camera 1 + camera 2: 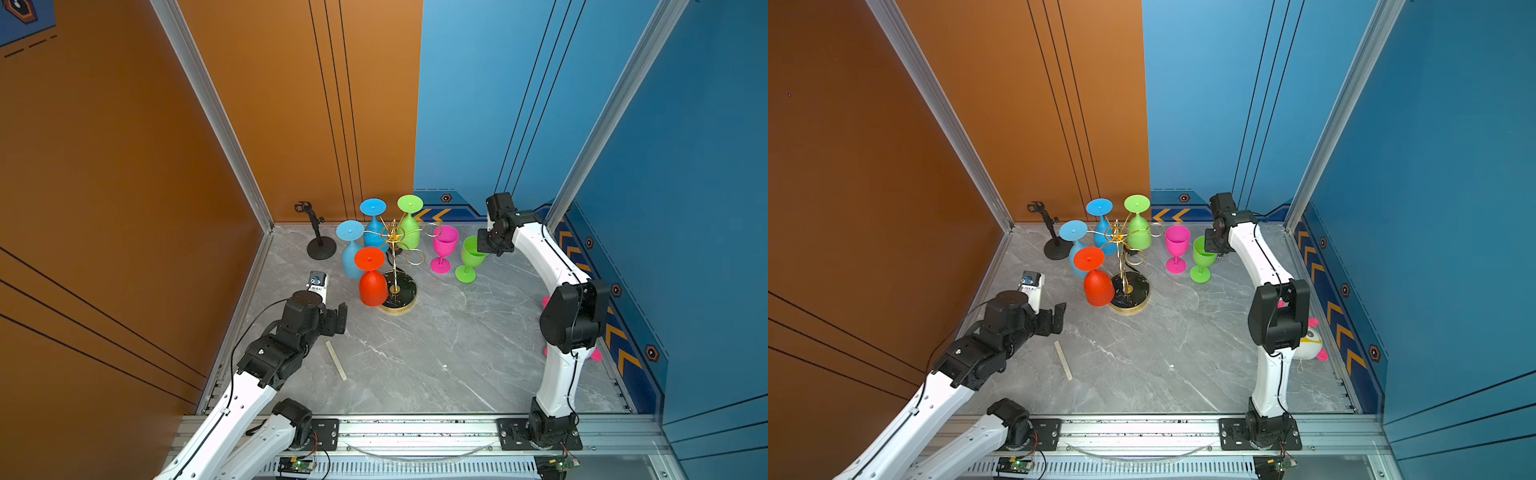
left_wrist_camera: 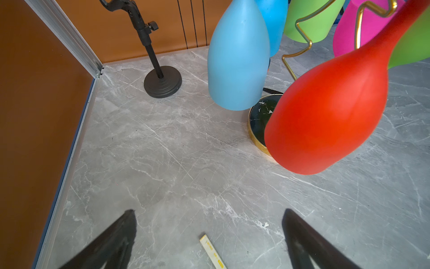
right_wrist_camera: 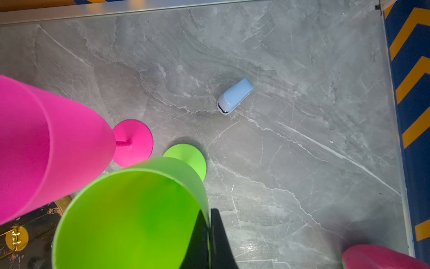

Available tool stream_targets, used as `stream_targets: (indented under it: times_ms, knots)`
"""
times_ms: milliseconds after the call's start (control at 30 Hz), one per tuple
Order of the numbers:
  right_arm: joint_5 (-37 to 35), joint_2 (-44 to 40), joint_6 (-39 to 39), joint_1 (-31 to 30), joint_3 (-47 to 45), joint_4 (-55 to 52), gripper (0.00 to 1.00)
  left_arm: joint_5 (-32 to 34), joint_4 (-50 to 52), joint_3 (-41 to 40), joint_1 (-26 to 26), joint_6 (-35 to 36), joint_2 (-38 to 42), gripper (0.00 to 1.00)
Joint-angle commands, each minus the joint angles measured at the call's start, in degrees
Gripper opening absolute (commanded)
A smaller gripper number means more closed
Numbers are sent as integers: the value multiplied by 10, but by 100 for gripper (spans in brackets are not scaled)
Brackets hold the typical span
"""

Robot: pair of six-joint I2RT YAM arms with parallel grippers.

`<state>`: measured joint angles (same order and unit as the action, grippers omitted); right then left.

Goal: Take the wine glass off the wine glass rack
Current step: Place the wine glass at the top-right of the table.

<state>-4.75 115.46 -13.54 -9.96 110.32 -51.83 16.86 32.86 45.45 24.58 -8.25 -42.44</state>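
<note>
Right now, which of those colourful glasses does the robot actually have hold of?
The upright green glass beside the pink glass: the right arm's jaws pinch its rim. The other green glass hangs upside down on the rack.

- We are seeing bare worktop (image 1: 436, 353) lying open before the wine glass rack (image 1: 395, 266).
- Red glass (image 1: 372, 286) and nearer blue glass (image 1: 352, 259) are blocking its left.
- Pink glass (image 1: 444, 245) and upright green glass (image 1: 471, 257) are crowding its right.

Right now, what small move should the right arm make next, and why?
Probably open the right gripper and let go. It is shut on the rim of the upright green glass, which is off the wine glass rack and beside the pink glass, its foot apparently resting on the table.
</note>
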Motion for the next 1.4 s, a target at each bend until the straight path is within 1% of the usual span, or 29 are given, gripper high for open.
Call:
stream_targets:
  times_ms: [0, 133, 233, 267, 500, 700, 1033, 1100, 1267, 1367]
  knots:
    - [-1, 13, -10, 5, 31, 3, 0, -31, 2, 10, -13, -8, 2, 98]
    - [2, 28, -15, 10, 48, 3, 0, -46, 2, 9, -19, -7, 2, 98]
    - [2, 30, -16, 10, 61, 2, 0, -47, 2, 9, -20, -7, 2, 98]
    - [2, 46, -16, 11, 64, 2, 0, -48, 2, 9, -20, -6, 2, 98]
    - [6, 69, -16, 11, 94, -13, 0, -53, 2, 9, -21, -5, 2, 98]
    - [0, 78, -16, 11, 102, -15, 0, -56, 1, 9, -22, -5, 1, 98]
    - [8, 91, -18, 11, 121, -15, 20, -63, 0, 9, -26, -4, -2, 98]
    - [14, 96, -17, 10, 129, -14, 25, -64, 0, 9, -27, -4, -3, 98]
    - [18, 104, -17, 10, 147, -15, 29, -66, 0, 10, -30, -4, -5, 98]
    - [20, 104, -16, 10, 156, -15, 33, -68, -1, 10, -32, -4, -7, 98]
